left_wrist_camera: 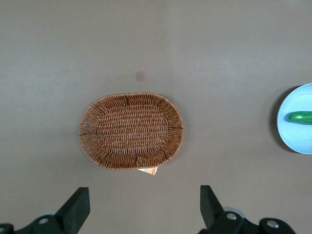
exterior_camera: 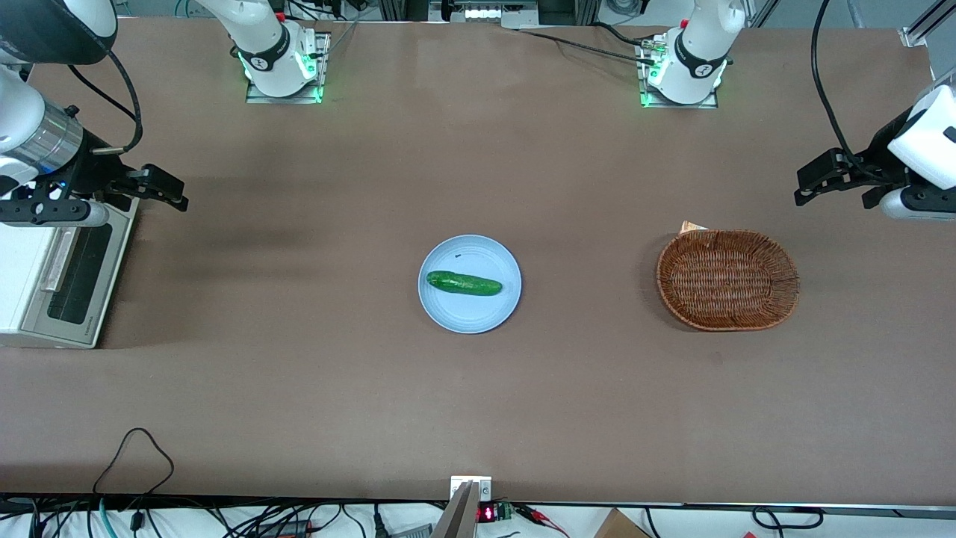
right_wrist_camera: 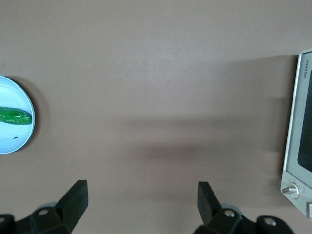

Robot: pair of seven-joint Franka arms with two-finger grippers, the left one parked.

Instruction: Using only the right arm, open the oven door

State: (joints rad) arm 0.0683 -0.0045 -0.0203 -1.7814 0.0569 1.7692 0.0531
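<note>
The cream-white toaster oven [exterior_camera: 22, 261] stands at the working arm's end of the table. Its oven door [exterior_camera: 78, 273], a silver frame round dark glass with a silver bar handle [exterior_camera: 58, 258], looks shut. The right arm's wrist [exterior_camera: 45, 142] hangs over the oven's end that is farther from the front camera. My gripper [exterior_camera: 175, 190] is open and empty, above bare table just in front of the door. In the right wrist view the gripper [right_wrist_camera: 141, 195] has its jaws wide apart over the table, with the door frame [right_wrist_camera: 292, 122] and a knob [right_wrist_camera: 291, 189] beside it.
A light blue plate [exterior_camera: 478, 314] holding a green cucumber [exterior_camera: 464, 283] sits mid-table; it also shows in the right wrist view [right_wrist_camera: 14, 136]. A brown wicker basket [exterior_camera: 727, 279] lies toward the parked arm's end. Cables [exterior_camera: 134, 456] trail over the nearest table edge.
</note>
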